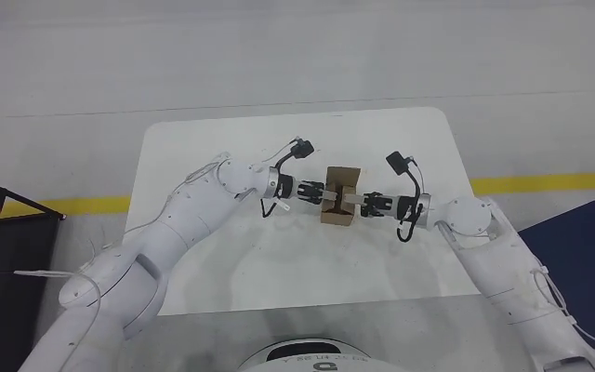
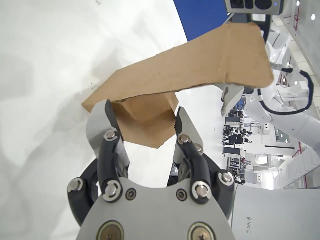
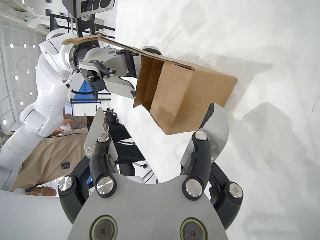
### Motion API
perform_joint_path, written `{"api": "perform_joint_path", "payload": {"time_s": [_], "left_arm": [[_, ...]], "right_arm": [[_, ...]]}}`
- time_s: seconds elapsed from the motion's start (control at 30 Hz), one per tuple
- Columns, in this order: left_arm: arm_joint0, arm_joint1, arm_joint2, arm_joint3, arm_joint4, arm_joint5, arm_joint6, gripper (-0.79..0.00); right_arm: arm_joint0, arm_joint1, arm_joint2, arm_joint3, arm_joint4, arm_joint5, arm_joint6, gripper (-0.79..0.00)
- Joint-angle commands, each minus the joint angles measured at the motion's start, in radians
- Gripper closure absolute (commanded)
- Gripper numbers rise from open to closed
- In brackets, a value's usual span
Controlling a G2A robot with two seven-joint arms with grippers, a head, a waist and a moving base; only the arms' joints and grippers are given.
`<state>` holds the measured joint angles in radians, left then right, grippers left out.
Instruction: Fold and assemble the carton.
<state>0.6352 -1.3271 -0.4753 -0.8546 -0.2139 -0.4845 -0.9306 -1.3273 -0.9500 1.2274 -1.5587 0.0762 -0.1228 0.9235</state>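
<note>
A small brown carton (image 1: 340, 193) lies half-folded at the middle of the white table (image 1: 232, 270), its flaps loose. My left gripper (image 1: 322, 192) is closing on it from one side, and in the left wrist view the left gripper (image 2: 145, 116) is half open around a folded panel of the carton (image 2: 190, 68), one finger at each edge. My right gripper (image 1: 362, 202) is at the opposite side. In the right wrist view the right gripper (image 3: 156, 112) stands open around the end of the carton (image 3: 180, 93); one finger (image 3: 212, 111) touches its wall, the other stands apart.
The table's edge runs near both arms' elbows, with bare white surface on all sides of the carton. A black frame (image 1: 19, 209) stands off the table at one side, and a blue panel (image 2: 197, 6) beyond the other edge.
</note>
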Motion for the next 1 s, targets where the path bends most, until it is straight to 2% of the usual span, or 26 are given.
{"api": "perform_joint_path", "payload": {"time_s": [0.0, 0.13, 0.2, 0.27, 0.3, 0.33, 0.57, 0.6, 0.63, 0.7, 0.73, 0.77, 0.97], "left_arm": [[0.004, 0.0, -0.001, -0.005, 0.007, 0.015, -0.015, -0.32], [0.0, -0.005, -0.002, -0.014, 0.021, 0.058, -0.051, -0.317], [-0.01, -0.008, -0.002, -0.024, 0.036, 0.074, -0.064, -0.262], [-0.022, -0.009, -0.006, -0.033, 0.052, 0.093, -0.073, -0.142], [-0.029, -0.01, -0.007, -0.039, 0.062, 0.108, -0.082, -0.025], [-0.035, -0.01, -0.008, -0.047, 0.071, 0.121, -0.093, 0.0], [-0.064, -0.005, -0.021, -0.114, 0.12, 0.232, -0.176, 0.0], [-0.061, -0.003, -0.027, -0.123, 0.116, 0.229, -0.175, -0.031], [-0.058, -0.002, -0.032, -0.128, 0.115, 0.229, -0.175, -0.215], [-0.052, 0.0, -0.041, -0.132, 0.114, 0.23, -0.176, -0.65], [-0.047, 0.001, -0.046, -0.132, 0.109, 0.227, -0.175, -0.742], [-0.043, 0.002, -0.049, -0.132, 0.112, 0.224, -0.176, -0.785], [-0.02, 0.004, -0.06, -0.123, 0.123, 0.208, -0.17, -0.785]], "right_arm": [[-0.001, 0.0, 0.0, -0.001, 0.0, -0.002, 0.003, -0.662], [-0.004, 0.0, -0.002, -0.005, -0.004, -0.006, 0.007, -0.656], [-0.006, 0.0, -0.003, -0.008, -0.007, -0.008, 0.006, -0.656], [-0.009, 0.001, -0.001, -0.011, -0.007, -0.011, 0.006, -0.656], [-0.011, 0.001, 0.0, -0.012, -0.006, -0.014, 0.006, -0.65], [-0.013, 0.001, 0.002, -0.012, -0.006, -0.015, 0.007, -0.653], [-0.021, 0.003, 0.009, -0.017, -0.005, -0.029, 0.007, -0.662], [-0.022, 0.003, 0.01, -0.017, -0.005, -0.029, 0.007, -0.665], [-0.022, 0.003, 0.009, -0.017, -0.005, -0.029, 0.007, -0.668], [-0.021, 0.002, 0.007, -0.015, -0.008, -0.029, 0.004, -0.683], [-0.021, 0.002, 0.006, -0.013, -0.01, -0.028, 0.002, -0.68], [-0.021, 0.001, 0.005, -0.013, -0.012, -0.027, 0.0, -0.686], [-0.018, 0.0, 0.0, -0.015, -0.016, -0.023, -0.002, -0.68]]}}
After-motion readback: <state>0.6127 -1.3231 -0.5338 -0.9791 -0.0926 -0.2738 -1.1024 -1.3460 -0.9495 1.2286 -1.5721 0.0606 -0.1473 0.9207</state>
